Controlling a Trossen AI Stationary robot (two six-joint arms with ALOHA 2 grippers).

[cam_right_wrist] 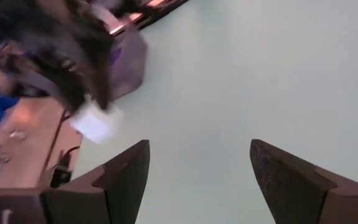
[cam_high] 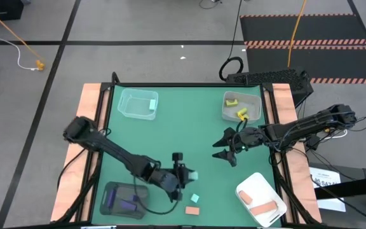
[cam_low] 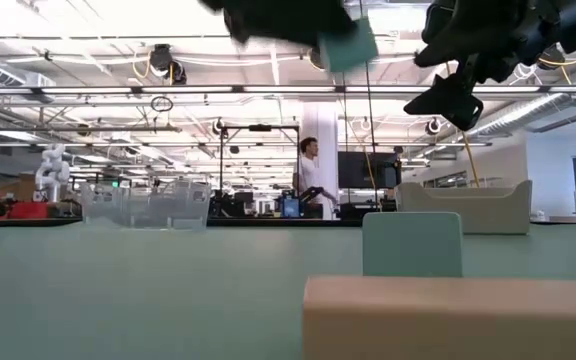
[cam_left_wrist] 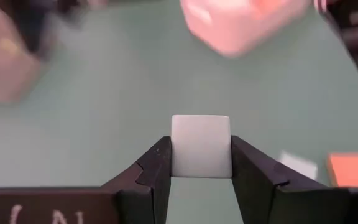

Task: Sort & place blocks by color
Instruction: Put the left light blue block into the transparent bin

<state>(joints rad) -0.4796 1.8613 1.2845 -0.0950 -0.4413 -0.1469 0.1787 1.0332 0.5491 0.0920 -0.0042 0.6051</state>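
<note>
Two teal blocks point(cam_high: 194, 198), one in left tool point(cam_high: 190, 175)

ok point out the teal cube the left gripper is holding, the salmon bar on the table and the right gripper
teal cube point(cam_left_wrist: 201, 146), left wrist view, front face.
salmon bar point(cam_high: 192, 210), high view, top face.
right gripper point(cam_right_wrist: 197, 180), right wrist view, midway between open fingertips.

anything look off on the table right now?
Nothing stands out. The left gripper holds a light teal cube squarely above the mat; a teal block and a salmon-pink bar await sorting. The right gripper hovers open.
</note>
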